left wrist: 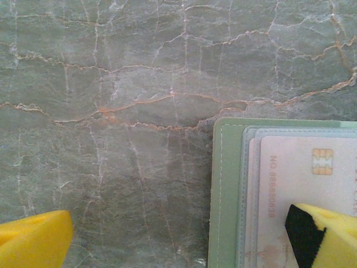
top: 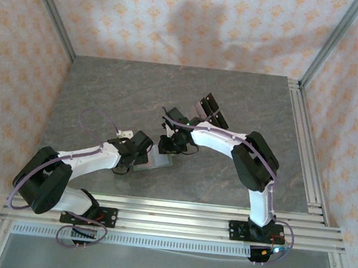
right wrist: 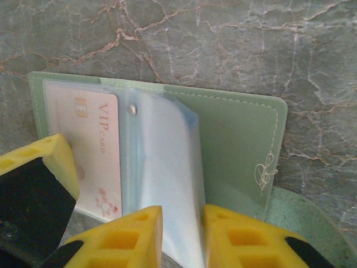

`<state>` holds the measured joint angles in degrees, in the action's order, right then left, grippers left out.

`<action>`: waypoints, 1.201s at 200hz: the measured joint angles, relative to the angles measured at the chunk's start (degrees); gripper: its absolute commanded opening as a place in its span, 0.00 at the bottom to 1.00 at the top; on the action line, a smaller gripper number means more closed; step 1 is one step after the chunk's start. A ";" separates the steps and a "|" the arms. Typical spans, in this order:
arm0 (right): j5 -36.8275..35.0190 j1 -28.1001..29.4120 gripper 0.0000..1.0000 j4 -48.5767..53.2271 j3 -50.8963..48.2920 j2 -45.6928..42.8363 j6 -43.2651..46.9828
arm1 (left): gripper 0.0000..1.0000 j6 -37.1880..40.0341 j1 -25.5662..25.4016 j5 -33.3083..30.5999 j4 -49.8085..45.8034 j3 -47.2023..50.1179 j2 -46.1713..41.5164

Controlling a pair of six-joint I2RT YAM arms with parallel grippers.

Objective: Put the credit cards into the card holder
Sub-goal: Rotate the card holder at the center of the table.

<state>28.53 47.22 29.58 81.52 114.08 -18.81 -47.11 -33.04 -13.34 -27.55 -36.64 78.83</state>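
The card holder [top: 155, 163] lies open on the stone table between both arms, its green cover [right wrist: 234, 145] flat, with a small embroidered bow. A pale pink credit card [right wrist: 89, 151] marked VIP sits inside a clear sleeve on its left half; the card [left wrist: 301, 173] shows a gold chip. My right gripper [right wrist: 181, 223] is closing on the clear sleeve pages [right wrist: 167, 162], which stand up from the spine. My left gripper [left wrist: 178, 229] is wide open, and its right finger [left wrist: 318, 234] rests over the card's near end.
A black stand-like object [top: 208, 109] sits behind the right arm. Aluminium rails [top: 305, 147] run along the right and near table edges. A pale green rounded surface [right wrist: 312, 223] lies beside the holder's right corner.
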 measured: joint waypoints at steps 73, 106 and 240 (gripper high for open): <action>-1.95 -0.26 0.00 -0.11 1.70 2.23 -1.09 | 1.00 0.04 0.00 0.00 0.00 0.00 0.00; -4.44 -1.97 0.00 -2.01 -2.01 1.03 -3.45 | 1.00 0.11 0.00 -0.22 0.00 -0.04 0.00; -7.96 -4.52 0.35 -2.12 -5.25 -7.10 -0.76 | 1.00 1.62 0.00 -0.28 0.07 -3.39 0.70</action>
<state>20.58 42.70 27.46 76.27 106.98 -19.57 -45.50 -33.04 -13.63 -27.49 -40.03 79.53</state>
